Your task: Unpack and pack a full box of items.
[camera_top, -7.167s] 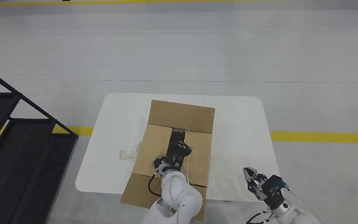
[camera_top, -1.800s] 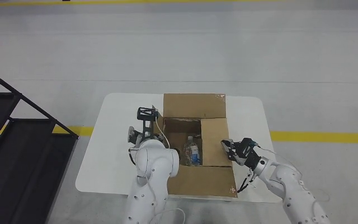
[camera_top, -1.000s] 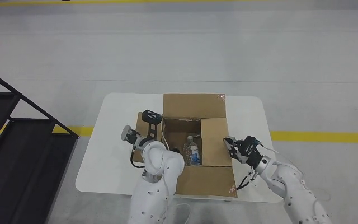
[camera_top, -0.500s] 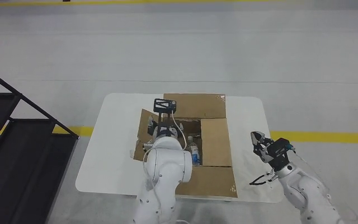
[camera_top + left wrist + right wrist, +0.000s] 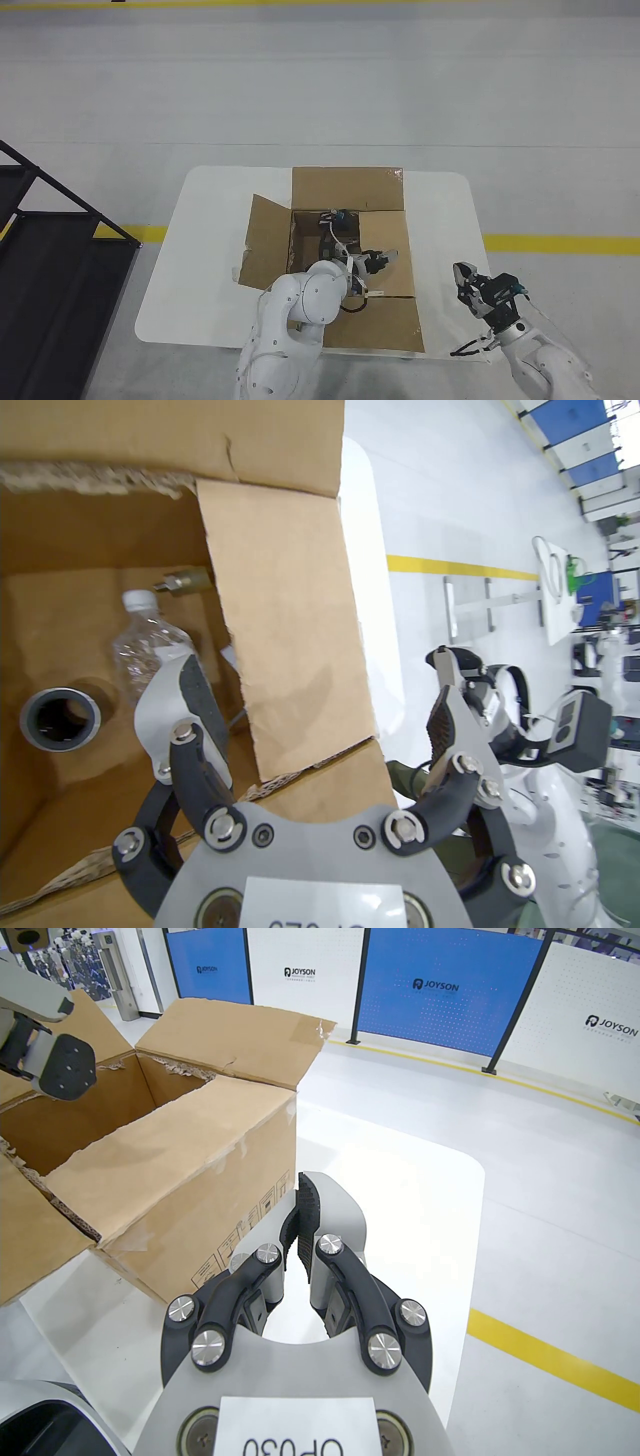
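Open box (image 5: pixel 345 190) on the table (image 5: pixel 200 260), three flaps open, the right one folded in over part of the opening. Left gripper (image 5: pixel 315 710) spread wide astride the right flap (image 5: pixel 290 600), one finger (image 5: pixel 187 695) inside the box, the other outside, gripping nothing; arm bent in from the box's near side. Right gripper (image 5: pixel 302 1208) pinched almost shut and empty, near the box's right side yet apart from it, by the table's right edge. Down inside, from the left wrist: a clear bottle (image 5: pixel 150 635) with white cap, a grey tube (image 5: pixel 60 720) end-on beside it, a small metal fitting (image 5: pixel 185 581) at the far wall. From the right wrist: the box's outer wall, torn rim and printed side.
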Motion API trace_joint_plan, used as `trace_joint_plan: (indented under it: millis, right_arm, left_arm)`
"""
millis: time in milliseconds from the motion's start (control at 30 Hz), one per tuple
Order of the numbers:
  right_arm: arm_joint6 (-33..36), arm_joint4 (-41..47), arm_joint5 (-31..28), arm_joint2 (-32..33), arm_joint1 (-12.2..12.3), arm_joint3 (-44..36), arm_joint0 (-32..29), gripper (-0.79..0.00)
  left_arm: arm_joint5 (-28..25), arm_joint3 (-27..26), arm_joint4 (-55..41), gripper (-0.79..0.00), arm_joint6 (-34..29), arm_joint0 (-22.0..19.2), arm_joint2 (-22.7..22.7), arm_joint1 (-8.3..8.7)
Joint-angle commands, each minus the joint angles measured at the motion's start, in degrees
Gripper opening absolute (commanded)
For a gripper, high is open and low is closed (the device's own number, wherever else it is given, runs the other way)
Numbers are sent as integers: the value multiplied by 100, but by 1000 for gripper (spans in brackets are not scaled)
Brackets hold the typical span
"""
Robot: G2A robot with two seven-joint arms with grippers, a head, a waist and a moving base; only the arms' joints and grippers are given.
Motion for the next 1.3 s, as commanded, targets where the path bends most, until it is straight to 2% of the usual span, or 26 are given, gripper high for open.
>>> trace_joint_plan:
  millis: [0, 467, 767, 900, 1133, 1267]
  right_arm:
    - [-20, -20, 22, -61, -11, 56, 19, -785]
    - [-139, -50, 96, -570, -111, 514, 312, -785]
    - [-133, 173, 156, -1008, -218, 737, 504, -785]
    - [-83, 151, 169, -1184, -254, 753, 575, -785]
    - [-54, 79, 155, -1386, -293, 737, 625, -785]
    - [-58, 47, 106, -1451, -303, 713, 619, -785]
  left_arm:
    - [-53, 271, -386, 0, 69, -48, -105, 1]
    - [-81, 300, -469, 0, 76, -55, -127, 2]
    - [-185, 671, -770, 0, 707, -69, -180, 53]
    - [-196, 887, -236, 0, 826, -168, -47, 103]
    - [-101, 945, -1032, 0, 775, -119, -43, 96]
    - [-36, 871, -1152, 0, 731, -58, 42, 113]
